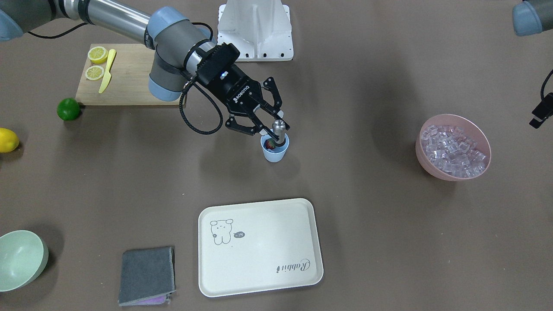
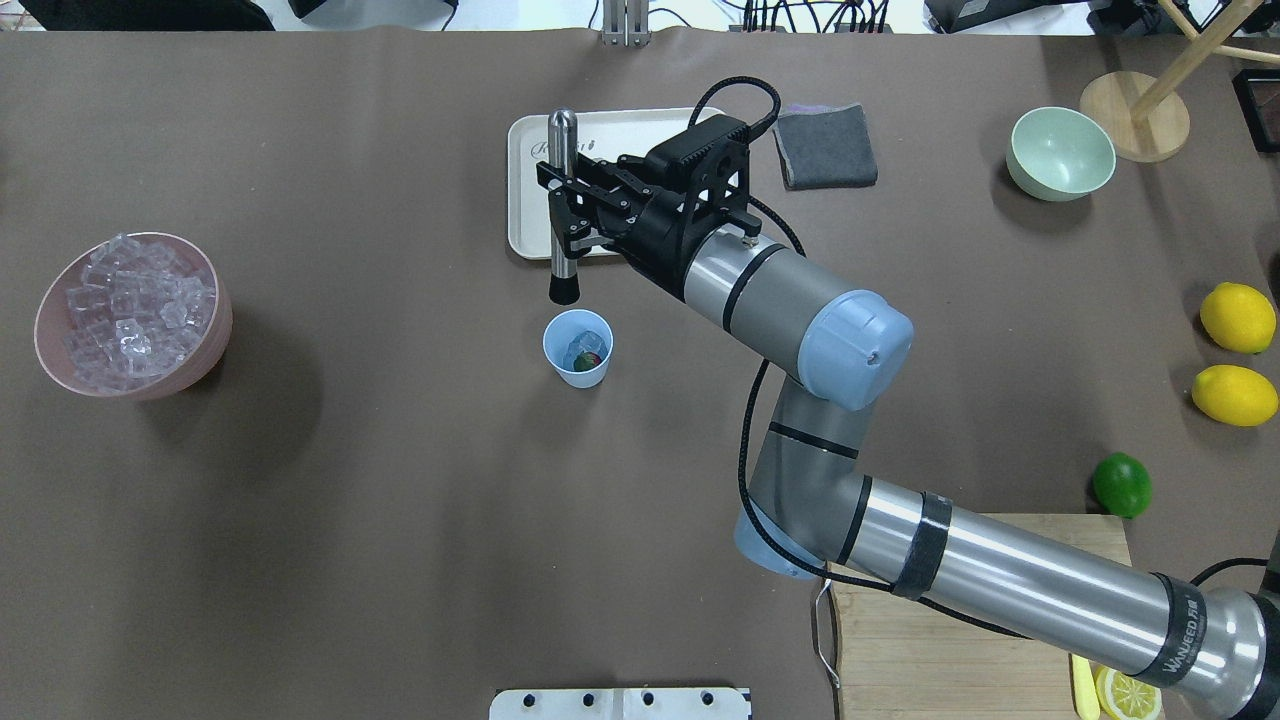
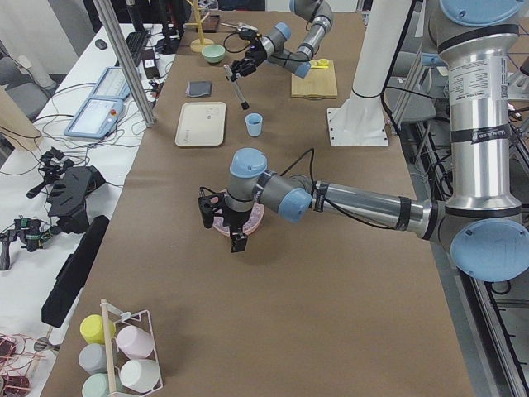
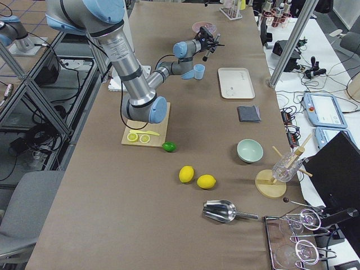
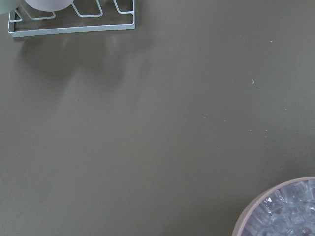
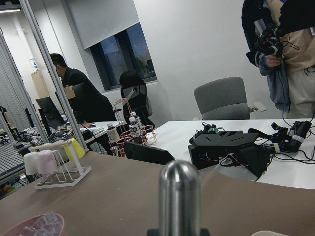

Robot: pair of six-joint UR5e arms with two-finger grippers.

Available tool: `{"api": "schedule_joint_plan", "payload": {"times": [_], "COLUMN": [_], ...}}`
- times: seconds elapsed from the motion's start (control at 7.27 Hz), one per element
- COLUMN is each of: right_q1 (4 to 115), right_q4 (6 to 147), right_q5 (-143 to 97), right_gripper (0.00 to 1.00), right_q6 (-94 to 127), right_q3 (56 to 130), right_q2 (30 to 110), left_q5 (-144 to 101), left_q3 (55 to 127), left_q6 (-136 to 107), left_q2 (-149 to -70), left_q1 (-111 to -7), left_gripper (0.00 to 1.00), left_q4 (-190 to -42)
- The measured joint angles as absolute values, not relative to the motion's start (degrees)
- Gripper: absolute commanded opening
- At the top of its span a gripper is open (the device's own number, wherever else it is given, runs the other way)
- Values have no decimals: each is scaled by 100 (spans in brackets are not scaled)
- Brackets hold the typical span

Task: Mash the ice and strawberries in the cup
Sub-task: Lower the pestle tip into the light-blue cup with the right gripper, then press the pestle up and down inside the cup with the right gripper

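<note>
right gripper [image 2: 566, 215] is clamped on the muddler [image 2: 562, 150], holding it near upright, black tip down. the tip hangs just above the cup [image 2: 552, 352], not inside it yet by the look of the side views. the cup stands in the middle of the table [image 2: 350, 520], and in it sit the ice [image 2: 583, 341] and the strawberry [image 2: 592, 361], both looking whole. so this reads as lining up for the mash, the crushing itself not begun. next move calls for centring the tip over the mouth and pressing straight down. the cup looks light and nothing steadies it, so an off-centre push could tip it. left gripper [image 3: 221, 219] hovers by the pink bowl [image 2: 215, 335] of more ice, well apart, and whether it is open or closed cannot be told. tray [image 2: 525, 215] and cloth [image 2: 825, 148] lie beyond the cup, lemons [image 2: 1238, 317] and lime [image 2: 1121, 484] far off to the side. nothing stands between tip and cup
</note>
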State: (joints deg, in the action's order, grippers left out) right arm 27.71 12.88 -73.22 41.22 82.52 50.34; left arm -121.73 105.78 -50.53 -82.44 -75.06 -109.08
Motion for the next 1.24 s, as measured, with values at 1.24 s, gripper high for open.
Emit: {"api": "schedule_joint_plan", "payload": {"times": [1.24], "right_q1": [2296], "right_q4": [855], "right_q5": [-6747], "right_gripper": [0], "right_q6": [3357], "right_q3": [8172], "right_q2": [5150], "left_q5": [-12173], "left_q3": [10426], "left_q6": [-5071], "left_q2": [-8244], "left_q1": [-7506], "left_gripper": [97], "left_q4": [-10934]}}
